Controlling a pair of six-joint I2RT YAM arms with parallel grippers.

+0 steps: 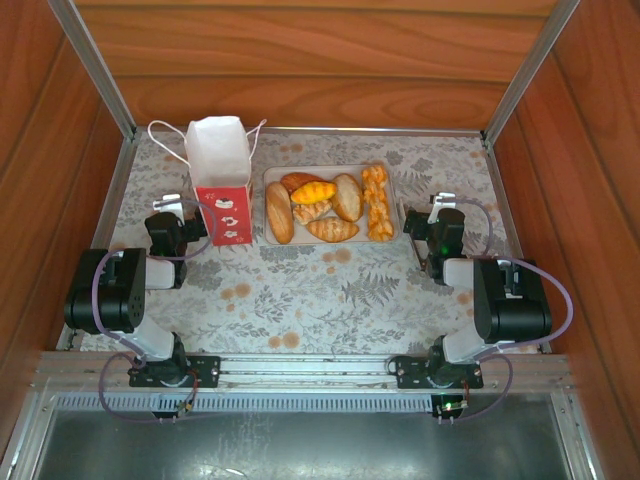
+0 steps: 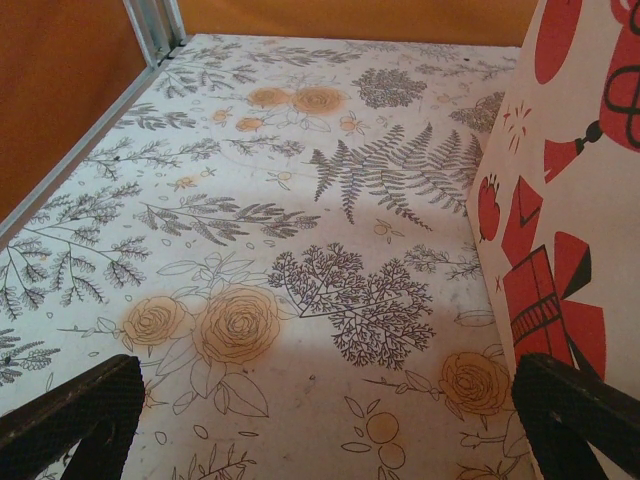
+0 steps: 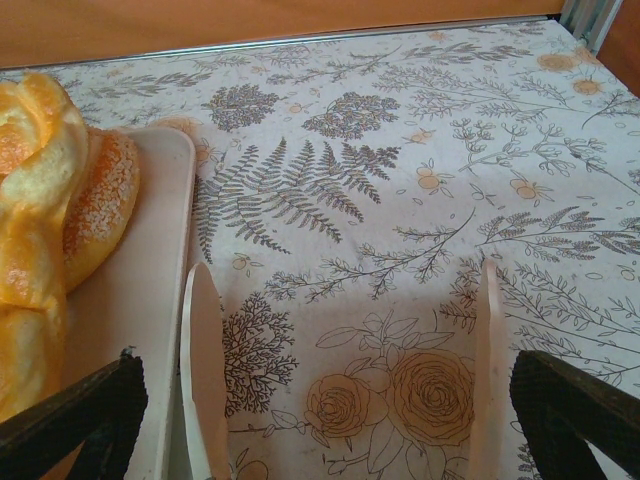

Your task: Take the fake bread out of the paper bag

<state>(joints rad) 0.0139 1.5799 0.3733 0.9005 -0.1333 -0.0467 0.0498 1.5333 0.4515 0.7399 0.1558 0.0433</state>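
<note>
Both hands released, jaws wide, nothing in them. My left hand (image 2: 320,430) sits low over the table (image 1: 330,290), just beside the bag (image 1: 222,185), whose red band is close on its right. My right hand (image 3: 340,400) sits low just beside the right edge of the tray (image 1: 340,171). The bag stands upright at left, with its mouth up. From above the inside looks plain white, and I can't tell if anything is left in it. The bread (image 1: 325,205), seven pieces, lies packed on the tray right of the bag, so the task looks done or near done. Handling, my guess: the bread is light, hard and glossy, so slippery and apt to squirt out of a pinch. I would take each piece across the narrow middle and not the rounded ends. The stick (image 1: 377,202) has knobs and should hold better. The bag is thin paper, light, and tips or crumples easily. If I reach in, I steady its side wall low on the red band with my left hand, not by the strings (image 1: 165,135), and go in from the top with my right.
</note>
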